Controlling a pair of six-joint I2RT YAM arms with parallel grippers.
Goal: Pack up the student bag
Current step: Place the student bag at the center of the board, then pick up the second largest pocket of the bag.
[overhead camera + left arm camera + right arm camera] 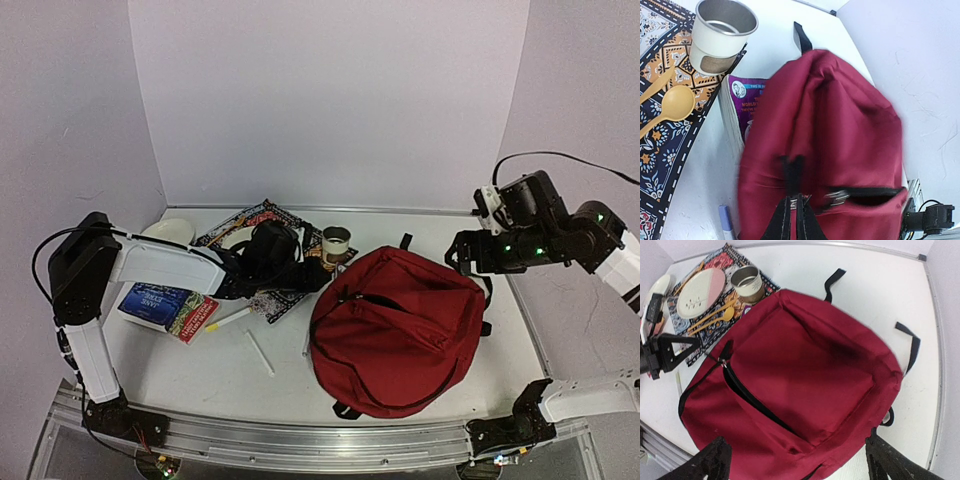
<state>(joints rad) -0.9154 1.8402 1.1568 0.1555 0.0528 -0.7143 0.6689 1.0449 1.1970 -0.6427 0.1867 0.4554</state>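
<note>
Student bag (400, 330), dark red, zipper partly open.
Lies on the table (200, 370), right of centre, toward the near edge. Left hand (795, 202) closed at the black zipper tab; whether it grips the tab cannot be told. Right hand (797, 450) spread wide above the bag, holding nothing.

Patterned mat (665, 150) carries plate (700, 292), tan spoon (676, 103) and metal-lined cup (722, 35) at its corner. Purple book (742, 107) lies just beside mat. Blue-and-red book (168, 310) on table (200, 385), left side; white pen (260, 352) near it.
</note>
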